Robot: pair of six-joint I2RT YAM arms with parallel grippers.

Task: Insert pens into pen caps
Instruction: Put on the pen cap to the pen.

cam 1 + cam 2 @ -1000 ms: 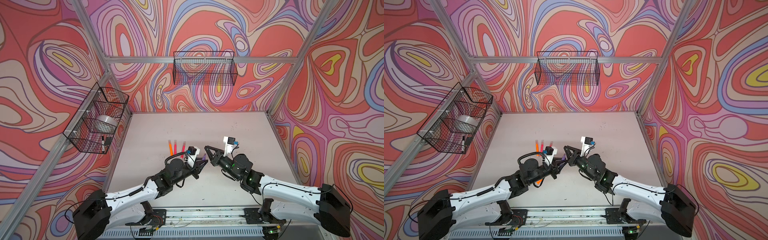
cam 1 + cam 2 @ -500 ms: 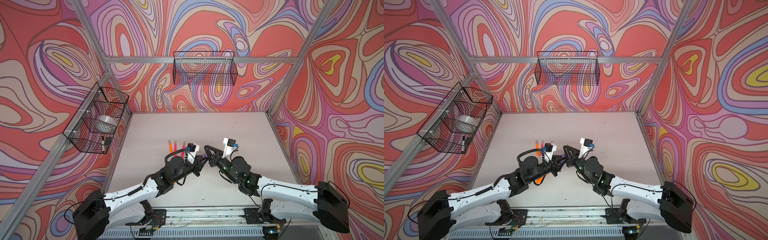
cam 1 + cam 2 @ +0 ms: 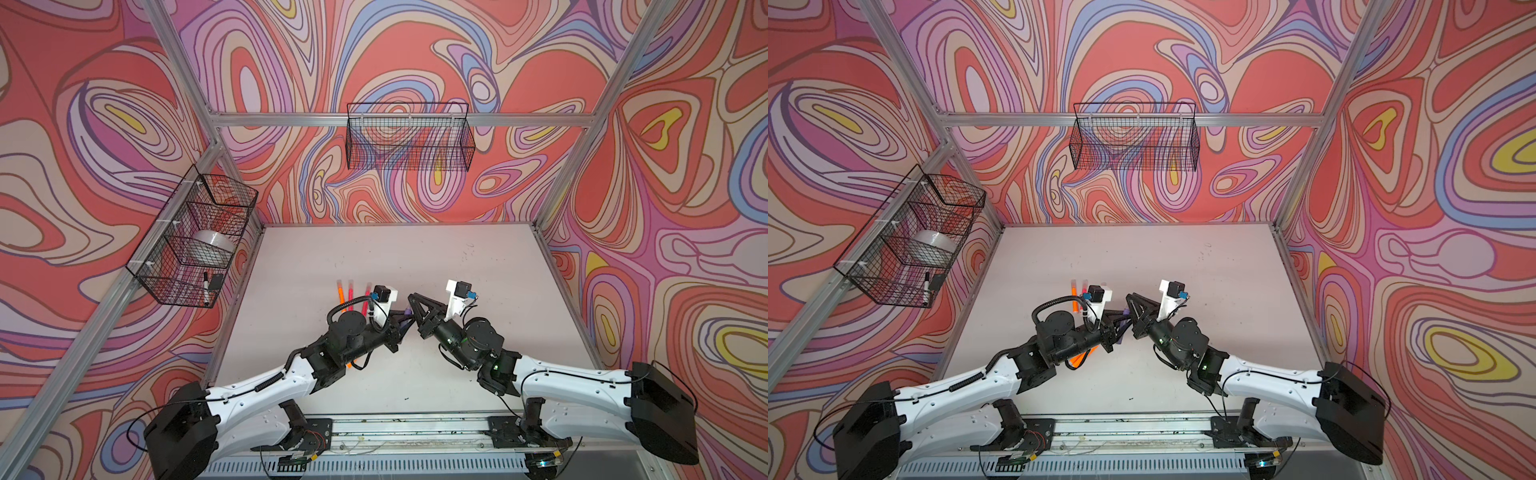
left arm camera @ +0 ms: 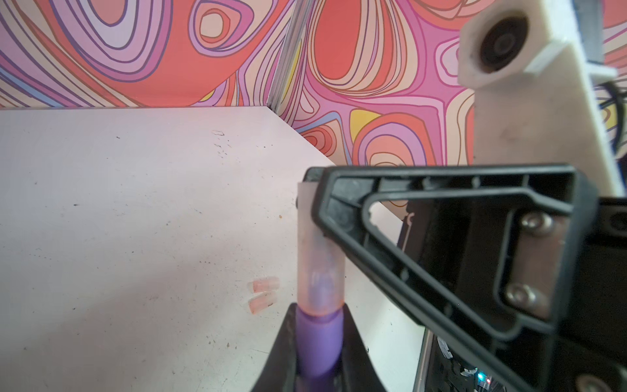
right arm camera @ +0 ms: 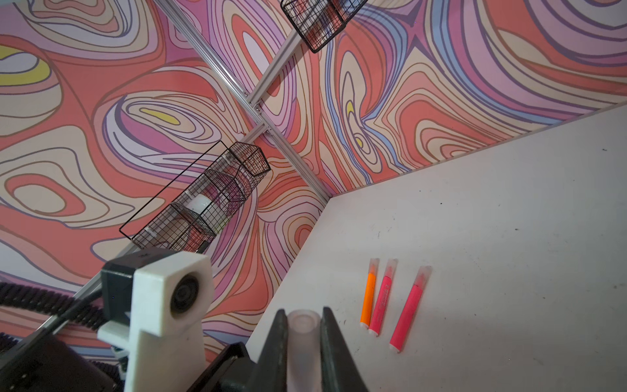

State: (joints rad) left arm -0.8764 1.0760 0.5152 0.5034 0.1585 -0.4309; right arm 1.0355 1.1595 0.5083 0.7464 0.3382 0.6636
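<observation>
the purple pen [image 4: 317, 342] is held above the table [image 4: 135, 203], pinched in the left gripper [image 4: 317, 317], its tip inside the pen cap [image 4: 319, 258]. the right gripper [image 5: 303, 313] clamps that cap. we note two loose caps [image 4: 264, 284] on the table nearby and three capped pens [image 5: 381, 298] lying side by side.

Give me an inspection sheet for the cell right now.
Surface: pale table, small dark specks.
Job's things: purple pen, tip inside a cap; three capped pens lying side by side; two loose caps; orange pen under the left arm.
Clutter: nothing seen.
Grippers: left gripper shut on purple pen; right gripper shut on cap.
Cables: black hose loops at left wrist.
Surroundings: side basket holds tape roll and marker; back basket; patterned walls.
</observation>
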